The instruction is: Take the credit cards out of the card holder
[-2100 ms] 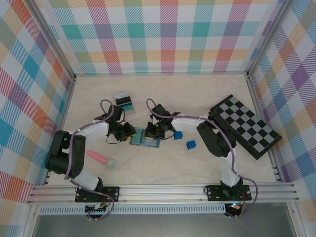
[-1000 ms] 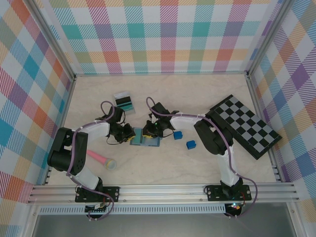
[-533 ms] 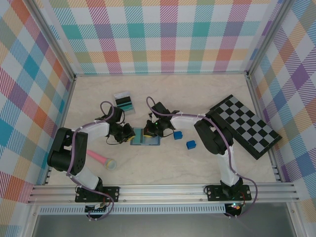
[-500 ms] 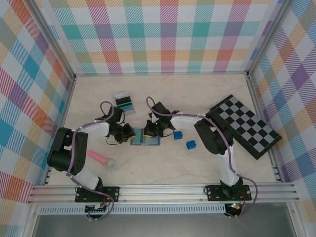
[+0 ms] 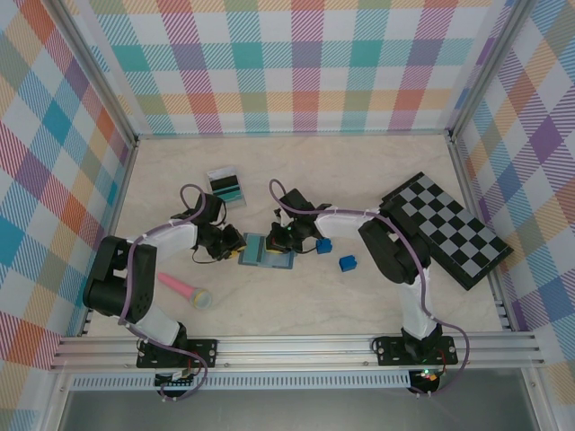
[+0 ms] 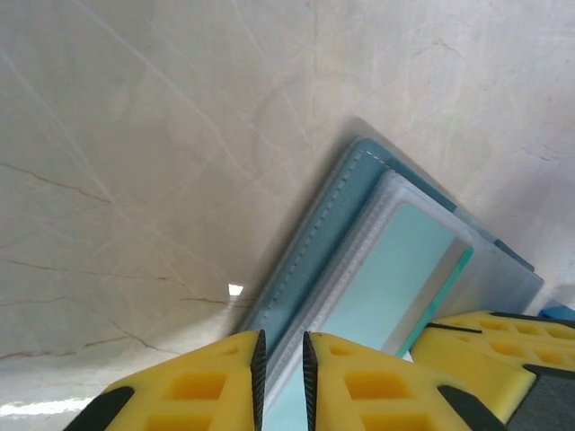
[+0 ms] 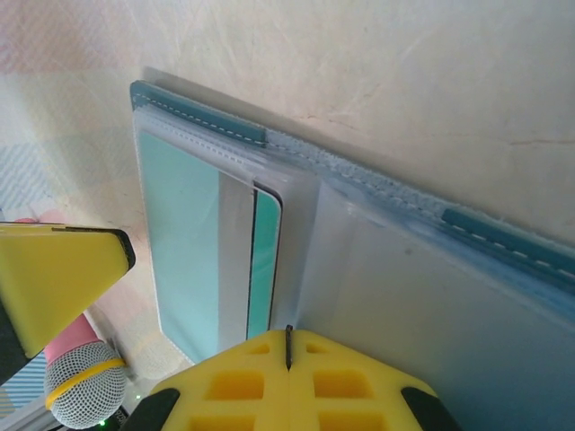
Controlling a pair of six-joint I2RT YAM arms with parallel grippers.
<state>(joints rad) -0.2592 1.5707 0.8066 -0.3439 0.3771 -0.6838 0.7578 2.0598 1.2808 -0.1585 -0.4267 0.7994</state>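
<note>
While the barely parted left gripper (image 6: pixel 281 355) sits at the card holder's (image 6: pixel 323 224) edge, the closed right gripper (image 7: pixel 287 346) should slide the teal credit card (image 7: pixel 263 269) straight outward.

**Bystanders on the marbled tabletop (image 5: pixel 296 162)**

Two bright blue cubes sit to the right of the right fingers (image 7: pixel 359 386): one cube (image 5: pixel 324 245) is near them, and the other (image 5: pixel 347 263) is farther right and closer to the near edge. The black-and-grey checkerboard (image 5: pixel 446 230) lies askew well beyond both, by the right plaid wall (image 5: pixel 530 135). A pink toy microphone (image 5: pixel 184 290) with a grey mesh head and a yellow band lies on its side, left of the left fingers (image 6: pixel 198 382) and closer to the near edge, apart from them.
</note>
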